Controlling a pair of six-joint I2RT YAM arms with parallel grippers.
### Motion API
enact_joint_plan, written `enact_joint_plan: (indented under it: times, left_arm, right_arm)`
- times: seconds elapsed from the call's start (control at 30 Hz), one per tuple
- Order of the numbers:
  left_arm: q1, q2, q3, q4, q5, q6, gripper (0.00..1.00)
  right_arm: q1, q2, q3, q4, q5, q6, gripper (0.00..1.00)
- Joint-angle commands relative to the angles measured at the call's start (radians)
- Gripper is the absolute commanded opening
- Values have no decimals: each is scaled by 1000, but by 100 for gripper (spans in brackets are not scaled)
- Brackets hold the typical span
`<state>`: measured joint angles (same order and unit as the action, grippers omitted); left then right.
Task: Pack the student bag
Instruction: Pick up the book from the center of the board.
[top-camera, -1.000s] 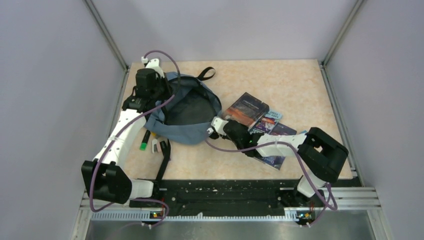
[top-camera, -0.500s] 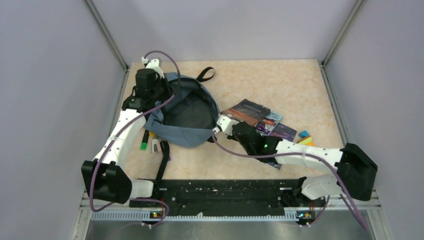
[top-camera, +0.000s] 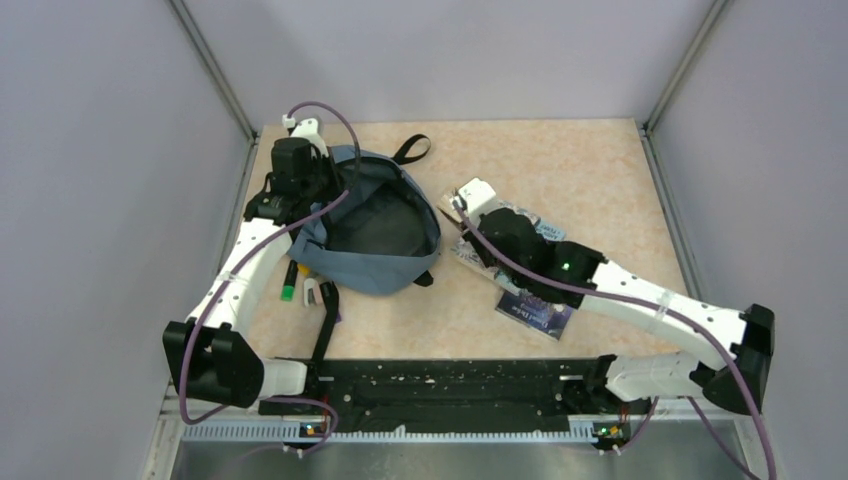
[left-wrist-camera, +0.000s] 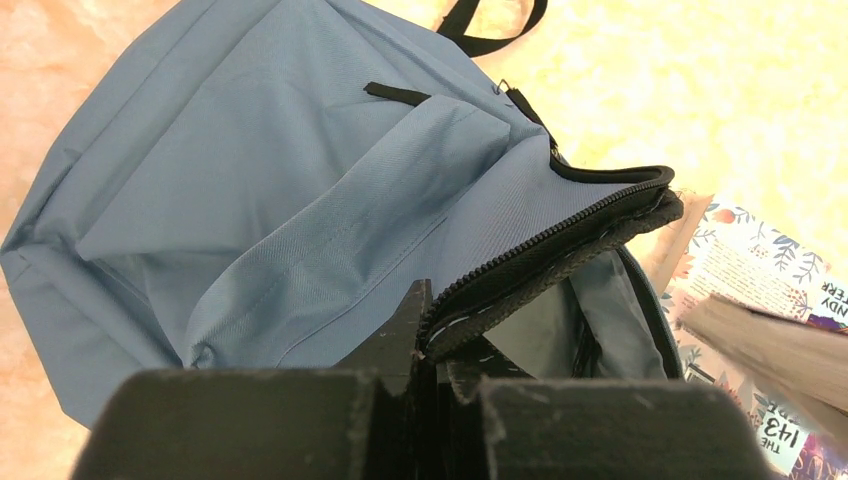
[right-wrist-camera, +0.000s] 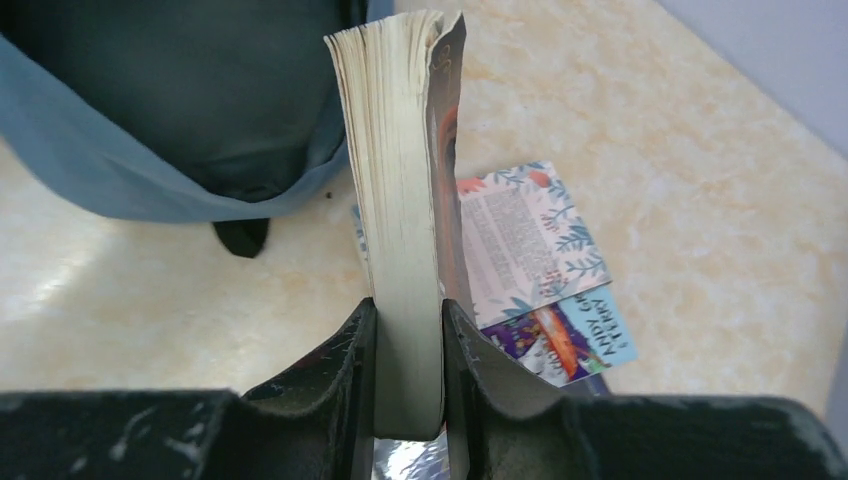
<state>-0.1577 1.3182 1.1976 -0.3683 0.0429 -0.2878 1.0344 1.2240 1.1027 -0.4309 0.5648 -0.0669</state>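
Observation:
The student bag is a grey-blue backpack lying open at the back left, with its dark inside showing. My left gripper is shut on the bag's black zipper edge and holds the mouth open; the bag fills the left wrist view. My right gripper is shut on a thick paperback book, held on edge just right of the bag's mouth. In the top view this gripper is beside the bag's right rim.
Other books lie on the table under and right of my right arm: a floral-backed one, a blue and purple one, and a dark one. A green marker and small white items lie by the bag's black strap.
My right gripper closed on the top book of the pile, lifted it on edge and moved slightly back; its arm swung out to the right. The left arm has not moved.

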Motion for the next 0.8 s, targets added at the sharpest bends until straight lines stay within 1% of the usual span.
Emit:
enact_joint_plan:
  times: [0.0, 0.1, 0.2, 0.33, 0.4, 0.57, 0.63, 0.77]
  left_arm:
    - [4, -35, 10, 54, -13, 3, 0]
    - [4, -36, 9, 55, -7, -1, 0]
    - [4, -39, 7, 58, 4, -7, 0]
    - [4, -41, 6, 60, 5, -10, 0]
    - [4, -43, 6, 61, 4, -10, 0]
    - [4, -44, 3, 64, 3, -10, 0]
    - [4, -41, 2, 64, 4, -9, 0]
    - [4, -38, 3, 64, 6, -9, 0]
  right_arm:
    - [15, -122, 106, -107, -111, 236, 0]
    - [15, -173, 94, -81, -213, 294, 0]
    - [15, -195, 46, -14, -324, 320, 0]
    - [17, -195, -23, 66, -389, 332, 0]
    - [36, -202, -75, 123, -388, 310, 0]
    - [110, -216, -212, 260, -296, 191, 0]
    - [112, -208, -236, 269, -286, 178, 0]
    - [112, -192, -226, 208, -304, 176, 0]
